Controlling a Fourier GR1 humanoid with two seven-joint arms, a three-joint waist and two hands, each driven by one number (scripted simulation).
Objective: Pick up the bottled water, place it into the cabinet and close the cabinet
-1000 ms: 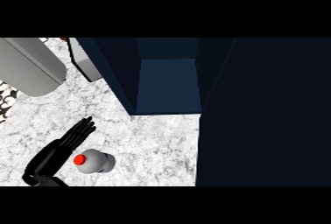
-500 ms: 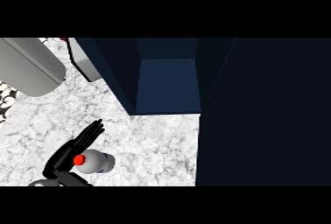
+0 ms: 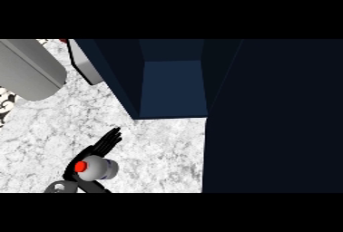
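The bottled water (image 3: 95, 167) stands on the marble counter (image 3: 154, 149) at the lower left, seen from above as a pale body with a red cap. My left hand (image 3: 104, 144) lies against the bottle's far-left side, fingers straight and pointing up-right past it; part of the hand is hidden under the bottle. The dark blue cabinet (image 3: 171, 86) stands open beyond it, its inside bare. Its door (image 3: 275, 118) fills the view's right side. My right hand does not show.
A large grey rounded object (image 3: 26, 68) sits at the upper left, and a pale flat item (image 3: 84, 63) leans beside the cabinet's left wall. A black-and-white patterned edge (image 3: 5, 106) runs along the far left.
My left hand has slid right, from beside the bottle to pressed against it, now partly under the bottle's outline. The bottle has barely shifted.
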